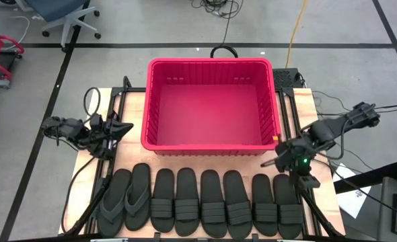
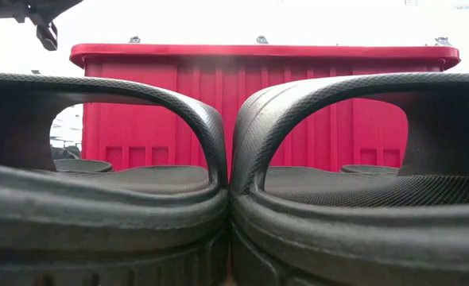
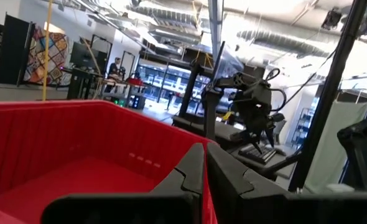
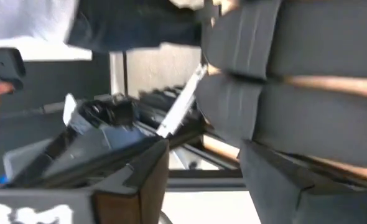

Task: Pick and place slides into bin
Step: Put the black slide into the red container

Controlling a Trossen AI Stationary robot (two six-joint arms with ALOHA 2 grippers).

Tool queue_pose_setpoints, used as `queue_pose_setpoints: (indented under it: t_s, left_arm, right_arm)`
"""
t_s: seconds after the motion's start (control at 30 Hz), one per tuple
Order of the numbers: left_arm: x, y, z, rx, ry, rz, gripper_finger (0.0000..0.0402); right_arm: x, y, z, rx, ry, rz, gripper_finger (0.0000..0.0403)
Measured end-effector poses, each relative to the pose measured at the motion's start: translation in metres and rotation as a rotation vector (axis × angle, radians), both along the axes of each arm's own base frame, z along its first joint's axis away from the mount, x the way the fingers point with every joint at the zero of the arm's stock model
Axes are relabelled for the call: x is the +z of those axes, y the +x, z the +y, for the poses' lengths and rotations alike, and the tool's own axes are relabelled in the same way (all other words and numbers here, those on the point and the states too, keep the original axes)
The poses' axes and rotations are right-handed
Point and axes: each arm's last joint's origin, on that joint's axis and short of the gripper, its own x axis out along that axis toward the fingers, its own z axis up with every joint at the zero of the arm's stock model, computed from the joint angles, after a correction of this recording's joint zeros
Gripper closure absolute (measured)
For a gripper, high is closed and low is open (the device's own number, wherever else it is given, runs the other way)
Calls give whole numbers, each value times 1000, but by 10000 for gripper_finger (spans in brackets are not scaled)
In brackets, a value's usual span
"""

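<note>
Eight black slides lie side by side, soles down, in a row (image 1: 202, 202) along the table's near edge. The two flip-flops (image 1: 126, 197) are at the left and the band-strap slides (image 1: 252, 202) to their right. Two band slides (image 2: 218, 183) fill the low view. The red bin (image 1: 212, 104) stands behind the row and shows in the low view (image 2: 266, 103) and the left wrist view (image 3: 59, 155). My left gripper (image 1: 122, 128) is shut and empty beside the bin's left wall. My right gripper (image 1: 271, 161) is open and empty near the bin's near right corner, above the far ends of the rightmost slides (image 4: 295, 74).
The bin takes up the table's far middle. Dark frame rails (image 1: 111, 107) run along the table's left and right sides. A narrow strip of bare table (image 1: 205, 160) lies between the bin and the slides. People and other equipment show far off in the room (image 3: 115, 68).
</note>
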Motion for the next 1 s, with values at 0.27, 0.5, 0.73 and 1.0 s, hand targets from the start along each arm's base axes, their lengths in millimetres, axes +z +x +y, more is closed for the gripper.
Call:
queue_pose_setpoints:
  t_s: [0.27,0.5,0.73,1.0]
  left_arm:
    - [-1,0,0,0,5,7,382]
    - [-2,1,0,-7,-17,21,382]
    - [-4,1,0,-14,-44,33,382]
    - [-4,1,0,-15,-49,34,382]
  right_arm:
    - [-53,-4,4,-68,81,-28,161]
    - [-89,-3,13,-124,159,-13,160]
    - [-115,-13,28,-75,202,29,161]
    - [-149,-27,27,-153,72,103,164]
